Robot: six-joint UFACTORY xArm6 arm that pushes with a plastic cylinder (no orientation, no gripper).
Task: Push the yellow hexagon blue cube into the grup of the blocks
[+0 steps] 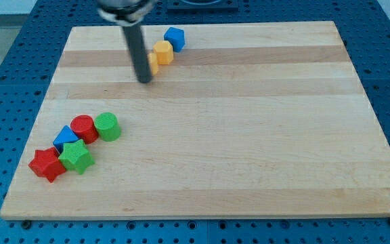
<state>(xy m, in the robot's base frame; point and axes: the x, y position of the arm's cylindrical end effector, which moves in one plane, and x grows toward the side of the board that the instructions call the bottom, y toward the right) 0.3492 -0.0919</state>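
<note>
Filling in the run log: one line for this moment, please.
my tip: beside partly hidden yellow block | yellow hexagon, blue cube: top | group: lower left, apart

Two blue (175,38), yellow (163,51), red (83,128), green blocks (107,127) each.

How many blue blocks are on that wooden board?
2. One blue cube sits near the view's top, beside a yellow block. One blue block lies in the cluster at the lower left, partly covered by neighbours.
</note>
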